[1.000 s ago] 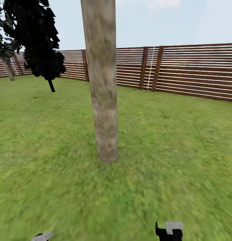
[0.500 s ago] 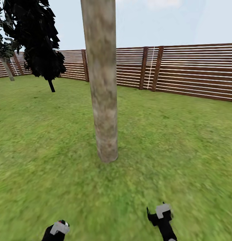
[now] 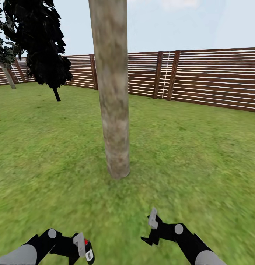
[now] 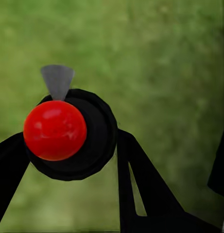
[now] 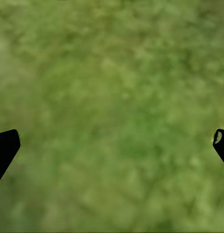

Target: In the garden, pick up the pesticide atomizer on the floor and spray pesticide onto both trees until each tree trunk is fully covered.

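Note:
A thick pale tree trunk (image 3: 113, 95) rises from the grass straight ahead, its canopy above the head view. A second pale trunk (image 3: 9, 78) stands far off at the left by the fence. Low in the head view, my left gripper (image 3: 83, 247) is shut on the pesticide atomizer (image 3: 88, 253), a slim black bottle with a red top and white label. In the left wrist view the red top (image 4: 55, 130) faces the camera with black fingers (image 4: 136, 174) on both sides. My right gripper (image 3: 151, 229) hangs open over grass, its fingertips (image 5: 6, 148) wide apart. No spray specks show.
Green lawn (image 3: 194, 162) spreads all around the trunk. A reddish-brown slat fence (image 3: 216, 79) closes the back and right. A near-black thin-stemmed tree (image 3: 44, 48) stands at the back left.
Both arms have risen from the bottom edge into the head view and bend inward toward each other. The left one carries the atomizer. The camera has not moved.

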`<state>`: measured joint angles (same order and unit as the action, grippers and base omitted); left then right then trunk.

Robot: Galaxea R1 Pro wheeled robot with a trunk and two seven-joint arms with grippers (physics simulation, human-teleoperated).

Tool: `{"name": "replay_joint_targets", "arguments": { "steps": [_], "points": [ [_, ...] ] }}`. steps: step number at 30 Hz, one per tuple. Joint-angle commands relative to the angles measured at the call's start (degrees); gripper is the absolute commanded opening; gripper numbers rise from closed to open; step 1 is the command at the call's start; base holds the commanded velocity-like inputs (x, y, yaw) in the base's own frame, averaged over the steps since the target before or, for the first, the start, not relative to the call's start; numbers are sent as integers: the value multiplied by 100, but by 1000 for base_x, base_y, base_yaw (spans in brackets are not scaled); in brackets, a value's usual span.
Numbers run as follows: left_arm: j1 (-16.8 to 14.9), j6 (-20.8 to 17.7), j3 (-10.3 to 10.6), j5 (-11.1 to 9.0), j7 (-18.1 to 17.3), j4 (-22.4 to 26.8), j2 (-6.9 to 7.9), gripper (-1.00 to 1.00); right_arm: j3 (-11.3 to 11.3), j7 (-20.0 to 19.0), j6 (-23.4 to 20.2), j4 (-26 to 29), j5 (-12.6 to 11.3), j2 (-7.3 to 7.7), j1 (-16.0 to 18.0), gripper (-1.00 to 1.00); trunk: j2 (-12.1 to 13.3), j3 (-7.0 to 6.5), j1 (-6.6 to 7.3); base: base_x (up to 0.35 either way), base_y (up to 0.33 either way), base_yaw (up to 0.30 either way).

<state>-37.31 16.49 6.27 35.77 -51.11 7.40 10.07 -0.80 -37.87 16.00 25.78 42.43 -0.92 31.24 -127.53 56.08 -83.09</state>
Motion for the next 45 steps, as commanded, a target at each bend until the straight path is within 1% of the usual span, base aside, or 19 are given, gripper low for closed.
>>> {"name": "replay_joint_targets", "arguments": {
  "steps": [1,2,3,5,7,9,10,12,14,15,17,20,23,26,29,33,36,41,45],
  "points": [
    [-3,15,36,42,-27,8,-7,-100,6,-46,33,10,56,-5,7,100,-2,5,1,0,0,0],
    [-4,13,37,101,-41,8,-21,-100,3,-103,34,17,55,-9,10,100,-2,5,1,0,0,0],
    [-5,-4,34,298,-54,8,-51,-100,-35,-193,35,30,55,-30,13,100,-2,5,1,0,0,0],
    [-5,-59,33,381,-56,16,-68,-100,-298,-205,35,31,58,-117,14,100,-2,5,1,0,0,0],
    [-5,-103,32,482,-61,137,-92,-100,-799,-210,29,37,53,-242,14,100,-2,5,1,0,0,0],
    [-5,-120,34,528,-63,184,-121,-100,-935,-211,27,44,48,-301,14,100,-2,5,1,0,0,0],
    [-5,-123,35,557,-62,193,-151,-100,-959,-211,27,43,48,-336,14,-100,-2,5,1,0,0,0],
    [-5,-129,39,678,-60,204,-228,-100,-987,-212,26,42,47,-411,14,-100,-2,5,1,0,0,0],
    [-5,-135,34,842,-58,208,-308,-100,-997,-217,26,41,47,-447,14,-100,-2,5,1,0,0,0],
    [-5,-136,33,881,-58,209,-329,-100,-999,-217,26,41,46,-453,14,-100,-2,5,1,0,0,0],
    [-5,-137,32,931,-57,215,-371,-100,-1000,-219,26,48,45,-466,14,-100,-2,5,1,0,0,0],
    [-5,-138,36,953,-57,218,-497,-100,-1007,-234,26,109,43,-522,14,-100,-2,5,1,0,0,0],
    [-9,-133,37,963,-57,251,-592,-100,-1005,-567,23,178,46,-573,16,-100,-2,5,1,0,0,0],
    [-5,-142,35,1081,-57,418,-650,-100,-1006,-742,18,318,49,-633,17,-100,-2,5,1,0,0,0],
    [-5,-315,32,1210,-60,480,-736,-100,-1009,-776,17,356,47,-661,17,-100,-2,5,1,0,0,0],
    [-5,-392,32,1232,-65,494,-810,-100,-1010,-784,17,357,43,-679,16,-100,-2,5,1,0,0,0],
    [-5,-409,28,1231,-64,495,-827,-100,-1010,-790,23,362,39,-692,17,-100,-2,5,1,0,0,0],
    [-5,-416,19,1175,-56,499,-857,-100,-1017,-802,26,359,38,-832,19,-100,-2,5,1,0,0,0],
    [-5,-404,7,1161,-45,500,-911,-100,-1014,-908,27,365,38,-877,19,-100,-2,5,1,0,0,0]
  ]
}}
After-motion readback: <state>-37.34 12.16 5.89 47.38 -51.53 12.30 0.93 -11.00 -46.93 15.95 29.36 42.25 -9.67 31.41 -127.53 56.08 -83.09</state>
